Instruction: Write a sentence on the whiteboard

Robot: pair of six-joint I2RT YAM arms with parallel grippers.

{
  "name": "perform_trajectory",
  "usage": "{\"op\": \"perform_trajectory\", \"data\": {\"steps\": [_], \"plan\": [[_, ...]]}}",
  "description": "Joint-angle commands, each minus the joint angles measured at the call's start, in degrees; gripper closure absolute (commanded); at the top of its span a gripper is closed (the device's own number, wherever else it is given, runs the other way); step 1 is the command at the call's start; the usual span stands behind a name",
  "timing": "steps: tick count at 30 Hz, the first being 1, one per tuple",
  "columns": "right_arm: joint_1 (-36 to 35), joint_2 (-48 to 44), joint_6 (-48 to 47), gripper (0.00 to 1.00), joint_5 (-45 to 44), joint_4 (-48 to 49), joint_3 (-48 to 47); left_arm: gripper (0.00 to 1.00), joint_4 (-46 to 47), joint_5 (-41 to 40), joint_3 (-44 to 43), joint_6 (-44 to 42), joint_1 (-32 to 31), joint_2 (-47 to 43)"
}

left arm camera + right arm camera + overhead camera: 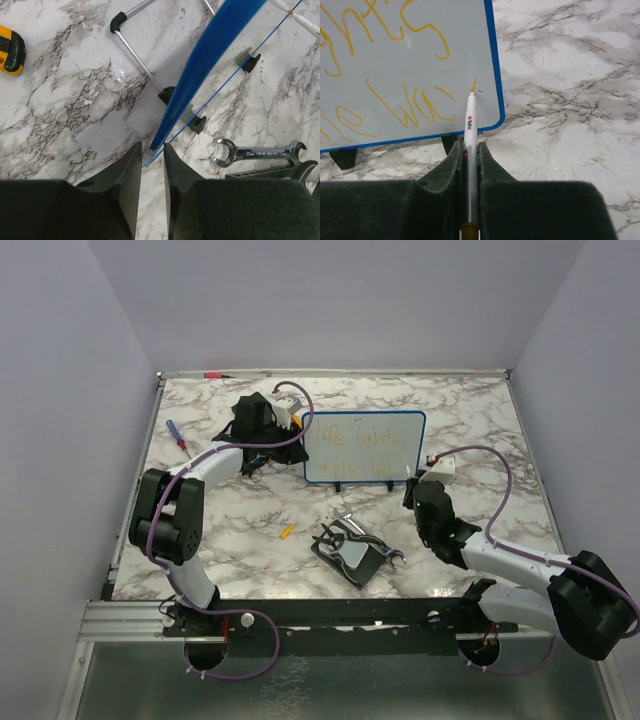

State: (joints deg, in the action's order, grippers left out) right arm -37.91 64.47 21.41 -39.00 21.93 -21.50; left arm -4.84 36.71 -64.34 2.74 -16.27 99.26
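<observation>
Right gripper [469, 148] clamped on slim white-and-grey marker pen [470, 116], tip touching small blue-rimmed white whiteboard [465, 45], near right corner, beside faint orange sentence [410, 107]. Left gripper [152, 156] narrowly pinches its left edge.

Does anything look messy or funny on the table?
The flat black square pad sits crooked, with silver wrenches heaped across it. A small yellow piece lies loose on the marble table. The orange-yellow sentence on the blue-rimmed whiteboard is very faint.
</observation>
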Motion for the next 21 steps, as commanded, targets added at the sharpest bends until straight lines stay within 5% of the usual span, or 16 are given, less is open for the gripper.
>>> {"op": "perform_trajectory", "data": {"steps": [1,21], "plan": [[0.21,1.85,2.19,1.0,2.93,-0.56,-1.18,0.75,0.64,-0.68,-0.61,-0.63,-0.25,-1.29],[0.21,7.34,4.03,1.0,10.26,0.19,-2.58,0.75,0.63,-0.68,-0.71,-0.63,-0.25,-1.23]]}}
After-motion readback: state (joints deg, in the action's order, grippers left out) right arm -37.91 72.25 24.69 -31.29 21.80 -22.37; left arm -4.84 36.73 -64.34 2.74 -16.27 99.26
